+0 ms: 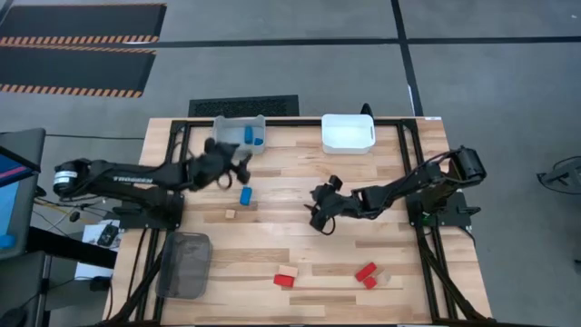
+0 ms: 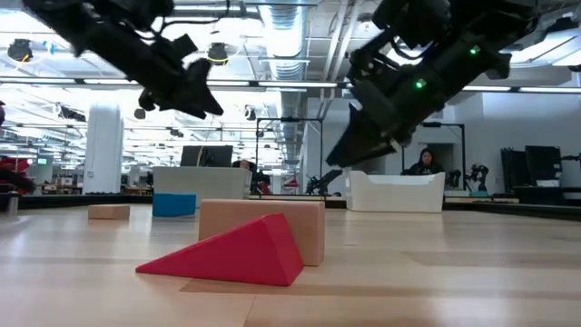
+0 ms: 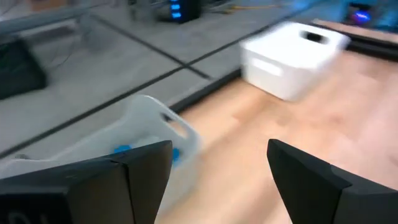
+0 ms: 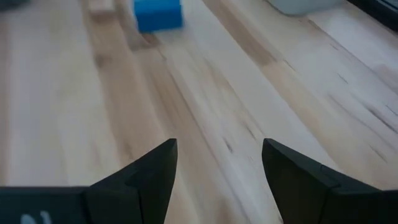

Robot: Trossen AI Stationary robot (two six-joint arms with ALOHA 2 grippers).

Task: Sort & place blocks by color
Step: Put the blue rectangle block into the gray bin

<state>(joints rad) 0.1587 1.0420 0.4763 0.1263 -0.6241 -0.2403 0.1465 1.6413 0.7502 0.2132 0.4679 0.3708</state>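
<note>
My left gripper point(image 1: 238, 169) point(image 3: 221, 149) hangs open and empty above the table, just near of the grey bin point(image 1: 241, 132) point(image 3: 134, 134), which has blue blocks point(image 1: 251, 137) point(image 3: 121, 150) lying inside. A blue block point(image 1: 245, 195) point(image 4: 158, 14) point(image 2: 173, 204) and a small tan block point(image 1: 230, 214) point(image 4: 102, 5) lie on the table below it. My right gripper point(image 1: 318, 213) point(image 4: 221, 146) point(image 2: 349, 150) is open and empty over the table's middle, its fingers pointing toward the blue block. Red blocks point(image 1: 285, 280) point(image 1: 366, 272) lie near the near edge.
A white bin point(image 1: 349, 133) point(image 3: 292, 53) point(image 2: 398, 191) stands at the far edge, right of the grey bin. A dark mesh bin point(image 1: 184, 263) sits at the near left. In the low view a red wedge point(image 2: 227, 254) lies against a tan block point(image 2: 272, 227). Bare wood lies between the grippers.
</note>
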